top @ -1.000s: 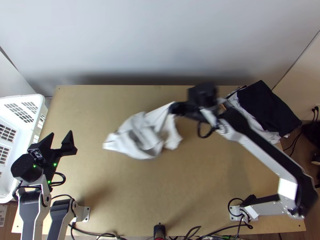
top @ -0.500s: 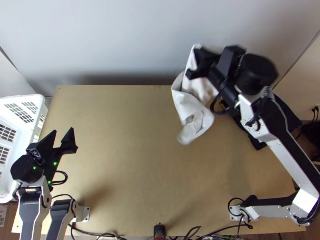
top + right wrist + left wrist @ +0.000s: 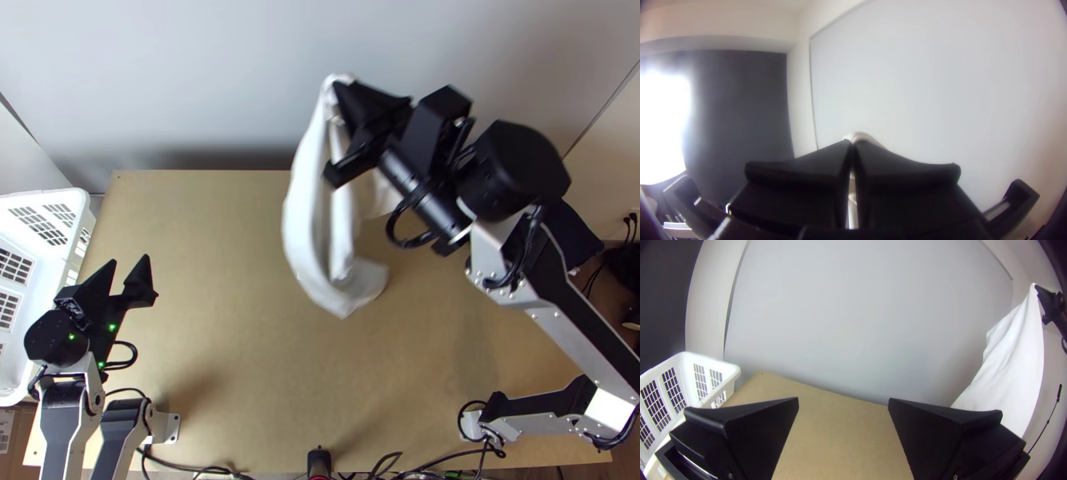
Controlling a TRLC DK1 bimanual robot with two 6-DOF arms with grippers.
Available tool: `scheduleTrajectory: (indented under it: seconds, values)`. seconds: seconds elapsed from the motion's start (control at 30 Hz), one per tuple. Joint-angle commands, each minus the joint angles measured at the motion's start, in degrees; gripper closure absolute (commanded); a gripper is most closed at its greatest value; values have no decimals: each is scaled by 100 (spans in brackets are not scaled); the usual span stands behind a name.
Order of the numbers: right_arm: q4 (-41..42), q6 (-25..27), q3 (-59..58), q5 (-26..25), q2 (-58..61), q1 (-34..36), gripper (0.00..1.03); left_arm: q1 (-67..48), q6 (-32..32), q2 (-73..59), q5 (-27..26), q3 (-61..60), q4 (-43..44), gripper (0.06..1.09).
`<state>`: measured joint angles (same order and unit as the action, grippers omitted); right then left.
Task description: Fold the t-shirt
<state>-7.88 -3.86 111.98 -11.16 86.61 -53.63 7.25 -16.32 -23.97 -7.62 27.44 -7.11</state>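
So the biggest thing here is the pale grey wall (image 3: 200, 88) along the far side, with the light wooden table (image 3: 240, 368) in front of it.

Next up is the right arm (image 3: 572, 324), which reaches from the near right corner up toward the far middle and takes up loads of space. The left arm (image 3: 62, 416) sits at the near left. The white plastic basket (image 3: 78, 194) with the grid sides is at the table's left edge.

The white t-shirt (image 3: 302, 212) is up in the air over the far part of the table, around the middle. It's dangling from one small bit: narrow and bunched at the grip, wider lower down, with a gap between two hanging strands in the top view. Can't tell if the bottom touches the wood. Some dark cloth (image 3: 578, 236) is at the far right corner, partly behind the right arm.

Grippers: the right gripper (image 3: 338, 86) is clamped tight on the t-shirt, with a bit of white poking out past the fingertips (image 3: 864, 149). The left gripper (image 3: 128, 258) is holding nothing, its two fingers spread wide near the basket.

Smallest stuff: thin black cables (image 3: 160, 462) by the near edge.
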Motion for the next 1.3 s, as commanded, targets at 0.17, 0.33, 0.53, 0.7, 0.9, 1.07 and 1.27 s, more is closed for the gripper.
scheduleTrajectory:
  seconds: [0.17,0.33,0.53,0.7,0.9,1.07,1.27]
  values:
    - [-302,421,1027,254,664,-1458,100,-83,-179,6,15,-213,167,10]
    - [-381,166,1862,395,1157,-1633,100,-153,-328,6,41,-380,281,10]
    - [-144,-159,2284,764,1420,-1686,100,-153,-346,15,50,-433,316,10]
    - [6,-607,2284,1089,1438,-1730,100,-153,-346,24,50,-512,457,10]
    - [-196,-1056,2266,1379,1376,-1713,100,-153,-346,6,76,-573,509,10]
    - [-1304,-1873,922,1379,1148,-939,100,-153,-346,-29,85,-582,606,10]
    - [-372,-1952,-1627,1441,251,221,100,-144,-346,-47,85,-556,694,10]
